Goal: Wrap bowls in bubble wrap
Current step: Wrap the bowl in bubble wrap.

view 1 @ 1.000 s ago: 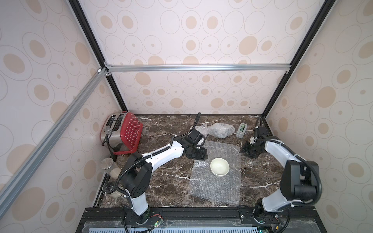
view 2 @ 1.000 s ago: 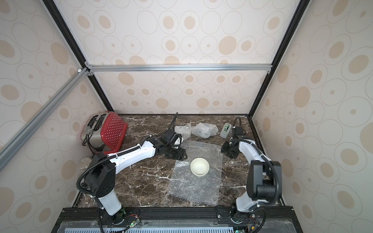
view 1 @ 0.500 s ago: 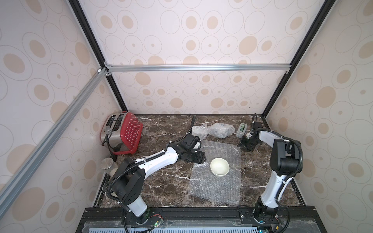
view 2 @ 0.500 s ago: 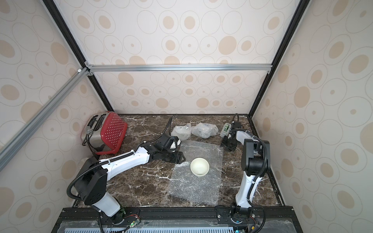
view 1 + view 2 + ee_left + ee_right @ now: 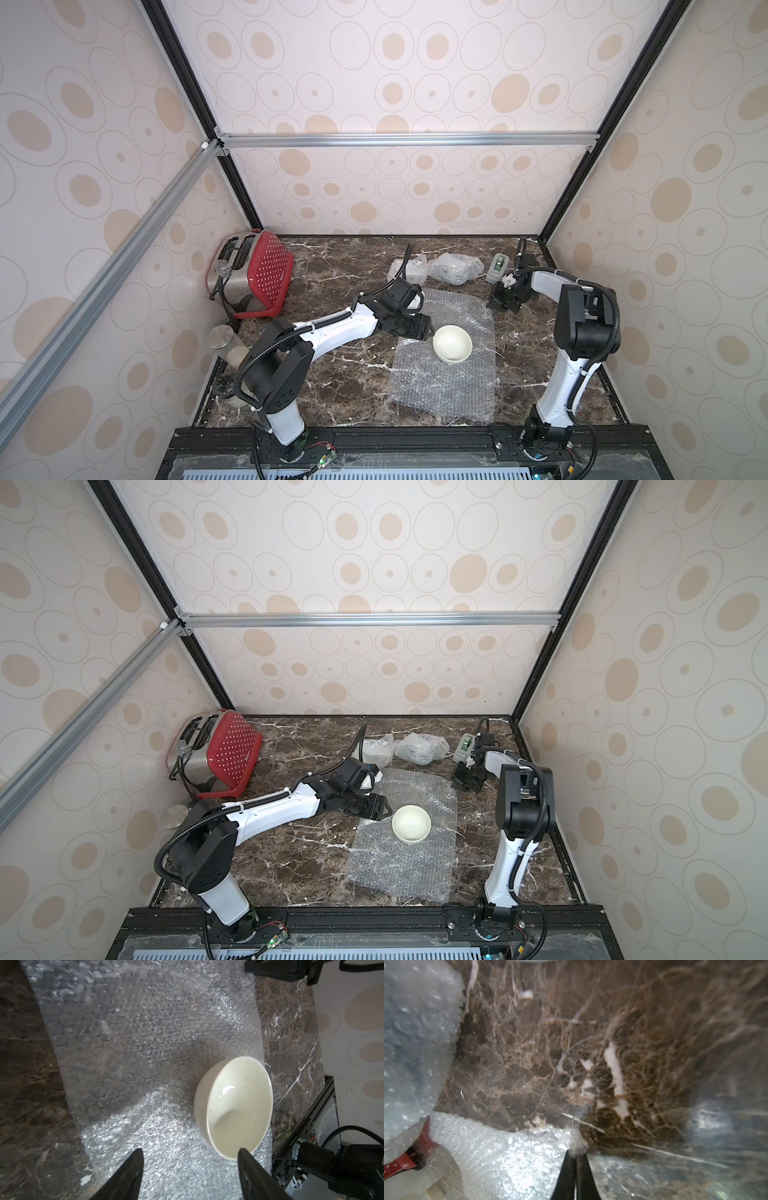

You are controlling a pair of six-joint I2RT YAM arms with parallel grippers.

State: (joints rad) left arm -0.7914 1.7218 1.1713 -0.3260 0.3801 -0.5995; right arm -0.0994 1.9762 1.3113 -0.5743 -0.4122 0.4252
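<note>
Right end effector (image 5: 575,1154) has its jaws together, pinched on the far right corner of the flat clear bubble wrap sheet (image 5: 444,386); in the right wrist view the film bunches into a small tuft at the tips. Left end effector (image 5: 190,1153) has its jaws apart and grips nothing. It sits low over the sheet's left edge, just beside the plain cream-white round ceramic bowl (image 5: 452,344). One finger overlaps the bowl rim in the left wrist view, so contact can't be told.

Bowl is upright, open side up, on the sheet, roughly mid-width and a bit toward the far end. Sheet lies flat on the dark brown marble desk (image 5: 345,374), long side running front to back.

Behind the sheet, near the back wall, a crumpled cloudy bubble wrap bundle (image 5: 409,270) and a second bigger bundle (image 5: 455,268) sit side by side; contents not readable. A small white and green device (image 5: 497,268) stands right of them, just behind the right end effector.

Red and silver toaster (image 5: 253,276) sits in the back left corner, well apart from the sheet. Glass jar with metal lid (image 5: 222,338) is at the left desk edge, in front of the toaster.
</note>
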